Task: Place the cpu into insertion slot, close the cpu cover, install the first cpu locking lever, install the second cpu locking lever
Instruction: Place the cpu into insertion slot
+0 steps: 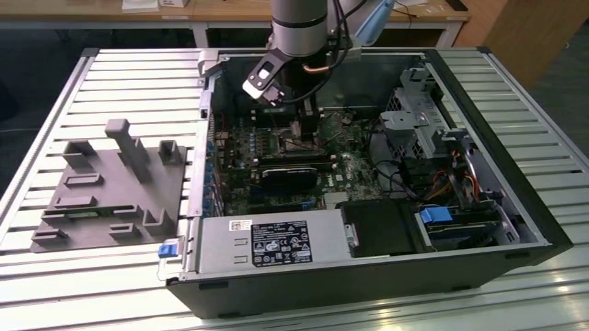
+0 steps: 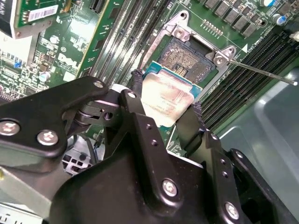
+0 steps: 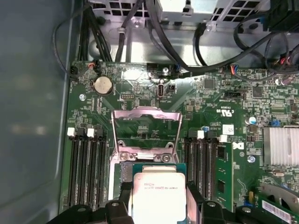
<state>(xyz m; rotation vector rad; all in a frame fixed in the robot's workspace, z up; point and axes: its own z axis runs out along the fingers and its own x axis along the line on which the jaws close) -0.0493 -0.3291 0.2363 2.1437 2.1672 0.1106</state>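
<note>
My gripper (image 2: 167, 95) is shut on the cpu (image 2: 164, 100), a small square chip with a dull silvery top, its black fingers (image 2: 136, 88) pressing two opposite edges. In the first wrist view the cpu (image 3: 159, 189) sits between the fingers (image 3: 122, 198), just over one edge of the insertion slot (image 3: 122, 171). The slot's dark centre (image 2: 184, 58) lies open just beyond the chip. The cpu cover (image 3: 147, 116), a thin metal frame with a window, stands flipped up past the slot. A thin wire lever (image 2: 261, 71) sticks out beside the slot. In the exterior view the gripper (image 1: 296, 129) hangs over the motherboard (image 1: 241, 183).
Long black memory slots (image 3: 86, 168) flank the slot on both sides. A black block (image 1: 292, 176) lies on the board in the open computer case (image 1: 515, 227), with a power supply (image 1: 267, 241), drive cage (image 1: 432, 131) and cables. A grey fixture (image 1: 110, 186) stands outside at the exterior view's left.
</note>
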